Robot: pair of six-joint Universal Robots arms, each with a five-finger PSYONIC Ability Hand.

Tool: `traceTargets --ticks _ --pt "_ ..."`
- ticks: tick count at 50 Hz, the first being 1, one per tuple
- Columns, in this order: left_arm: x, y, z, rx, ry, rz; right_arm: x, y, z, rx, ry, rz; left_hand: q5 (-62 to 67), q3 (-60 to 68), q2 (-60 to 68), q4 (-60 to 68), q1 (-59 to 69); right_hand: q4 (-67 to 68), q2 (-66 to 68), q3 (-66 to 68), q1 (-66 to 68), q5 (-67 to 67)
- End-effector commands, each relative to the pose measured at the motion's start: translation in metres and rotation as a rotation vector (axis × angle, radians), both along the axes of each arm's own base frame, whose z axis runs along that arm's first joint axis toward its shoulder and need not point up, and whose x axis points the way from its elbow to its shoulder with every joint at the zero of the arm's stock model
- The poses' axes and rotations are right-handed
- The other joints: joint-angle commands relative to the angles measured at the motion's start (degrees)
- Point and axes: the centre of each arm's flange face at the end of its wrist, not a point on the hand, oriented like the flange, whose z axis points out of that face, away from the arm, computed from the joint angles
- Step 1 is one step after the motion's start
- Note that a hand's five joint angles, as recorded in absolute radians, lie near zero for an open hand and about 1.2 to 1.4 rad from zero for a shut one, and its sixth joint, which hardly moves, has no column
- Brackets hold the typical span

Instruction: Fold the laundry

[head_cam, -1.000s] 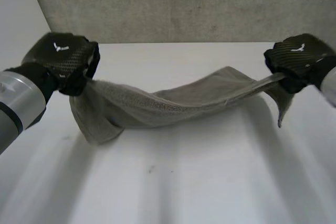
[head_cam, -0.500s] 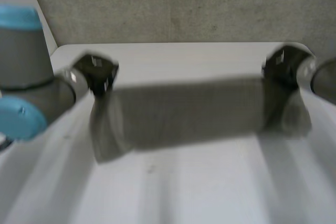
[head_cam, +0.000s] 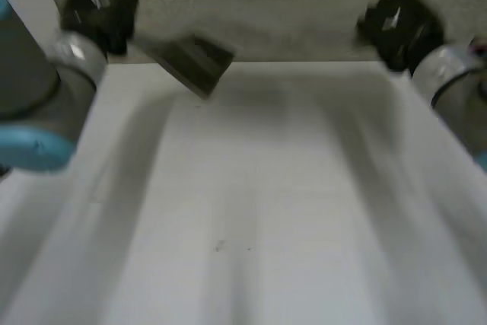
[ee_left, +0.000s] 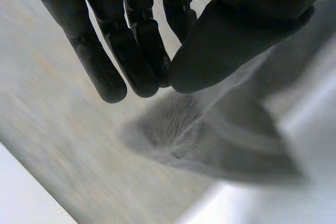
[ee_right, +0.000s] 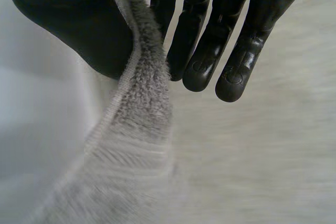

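Note:
A grey towel [head_cam: 194,62] hangs in the air at the table's far edge, seen as a dark flap beside my left hand [head_cam: 99,9]. In the left wrist view my left hand [ee_left: 236,40] has its thumb pressed against its fingers, and the towel [ee_left: 210,135] trails from that pinch. My right hand [head_cam: 399,24] is raised at the far right. In the right wrist view my right hand [ee_right: 73,30] pinches the hemmed edge of the towel [ee_right: 142,114] between thumb and fingers.
The white table [head_cam: 251,211] lies below both hands, with a small dark speck [head_cam: 219,246] near its middle. A grey wall [head_cam: 266,5] stands right behind the hands. My grey arms reach in along both sides.
Both hands have risen and moved away toward the far wall. The towel, which sagged between them over the table a second ago, has been lifted off it.

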Motion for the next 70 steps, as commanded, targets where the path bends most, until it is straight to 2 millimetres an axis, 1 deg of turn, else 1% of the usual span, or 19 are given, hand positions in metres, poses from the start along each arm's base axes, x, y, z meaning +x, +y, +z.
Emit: traceTargets --ticks 1,2,4,6,10,12,15,17,24,29,30,31,34,36,50,53,55,66,70 --pt "0.009 0.029 -0.099 0.272 -0.111 -0.044 -0.001 0.021 -0.104 0.411 0.105 0.058 10.3 10.3 10.2 10.3 10.8 11.7 12.7 12.0 24.2 12.9" --pt "0.009 0.029 -0.099 0.272 -0.111 -0.044 -0.001 0.021 -0.104 0.411 0.105 0.058 10.3 10.3 10.2 10.3 10.8 11.7 12.7 12.0 24.2 12.9" --pt "0.015 0.035 -0.122 0.331 -0.133 -0.036 -0.005 0.025 -0.134 0.524 0.124 0.05 10.3 10.3 10.2 10.3 10.8 11.7 12.7 12.0 24.2 12.9" --pt "0.018 0.038 -0.127 0.351 -0.137 -0.031 -0.007 0.027 -0.144 0.563 0.124 0.047 10.3 10.3 10.2 10.3 10.8 11.7 12.7 12.0 24.2 12.9" --pt "0.025 0.04 -0.131 0.369 -0.141 -0.017 -0.011 0.027 -0.149 0.621 0.067 0.021 10.3 10.3 10.2 10.3 10.8 -1.3 -0.4 -1.0 11.2 -0.2" --pt "0.032 0.04 -0.128 0.369 -0.137 0.004 -0.02 0.023 -0.148 0.691 -0.059 -0.031 10.3 10.3 10.2 10.3 10.8 -12.9 -11.9 -12.6 -0.4 -11.7" --pt "0.034 0.04 -0.126 0.364 -0.134 0.007 -0.025 0.02 -0.146 0.723 -0.136 -0.064 10.3 10.3 10.2 10.3 10.8 -16.7 -15.7 -16.3 -4.1 -15.5" --pt "0.035 0.043 -0.124 0.362 -0.133 0.007 -0.04 0.015 -0.141 0.783 -0.281 -0.135 10.3 10.3 10.2 10.3 10.8 -24.7 -23.7 -24.4 -12.2 -23.5" --pt "0.031 0.048 -0.126 0.369 -0.136 -0.028 -0.061 0.016 -0.15 0.861 -0.41 -0.218 10.3 10.3 10.2 10.3 10.8 -22.7 -21.7 -22.4 -10.2 -21.5" --pt "0.025 0.048 -0.127 0.354 -0.127 -0.077 -0.058 0.023 -0.153 0.878 -0.416 -0.158 8.3 8.3 8.2 8.3 8.8 -3.7 -2.7 -3.4 8.8 -2.5" --pt "0.023 0.047 -0.128 0.346 -0.123 -0.087 -0.055 0.026 -0.149 0.874 -0.422 -0.119 -16.8 -16.8 -16.9 -16.9 -16.3 9.3 10.3 9.6 21.8 10.5" --pt "0.021 0.045 -0.128 0.329 -0.12 -0.094 -0.053 0.027 -0.142 0.859 -0.424 -0.082 -28.4 -28.4 -28.5 -28.5 -27.9 11.7 12.7 12.0 24.2 12.9" --pt "0.019 0.043 -0.128 0.311 -0.113 -0.096 -0.051 0.029 -0.133 0.837 -0.423 -0.052 -32.4 -32.4 -32.5 -32.4 -31.9 11.7 12.7 12.0 24.2 12.9" --pt "0.014 0.04 -0.129 0.287 -0.101 -0.108 -0.052 0.028 -0.116 0.786 -0.423 -0.029 -38.2 -38.3 -38.3 -38.3 -37.7 11.7 12.7 12.0 24.2 12.9" --pt "-0.007 0.046 -0.116 0.284 0.025 -0.168 -0.051 0.026 -0.1 0.694 -0.359 -0.047 -40.1 -40.1 -40.2 -40.2 -39.6 11.7 12.7 12.0 24.2 12.9" --pt "-0.013 0.047 -0.118 0.295 0.047 -0.183 -0.048 0.033 -0.08 0.638 -0.34 -0.039 -45.3 -45.4 -45.4 -45.4 -44.8 11.7 12.7 12.0 24.2 12.9" --pt "-0.022 0.051 -0.121 0.316 0.076 -0.208 -0.039 0.045 -0.053 0.566 -0.341 0.007 -47.7 -47.7 -47.8 -47.8 -47.2 11.7 12.7 12.0 24.2 12.9" --pt "-0.043 0.053 -0.135 0.396 0.193 -0.255 -0.021 0.08 0.012 0.443 -0.342 0.101 -50.7 -50.7 -50.8 -50.8 -50.2 11.7 12.7 12.0 24.2 12.9" --pt "-0.046 0.049 -0.138 0.417 0.236 -0.256 -0.018 0.091 0.026 0.423 -0.342 0.123 -50.9 -50.9 -51.0 -51.0 -50.4 11.7 12.7 12.0 24.2 12.9"
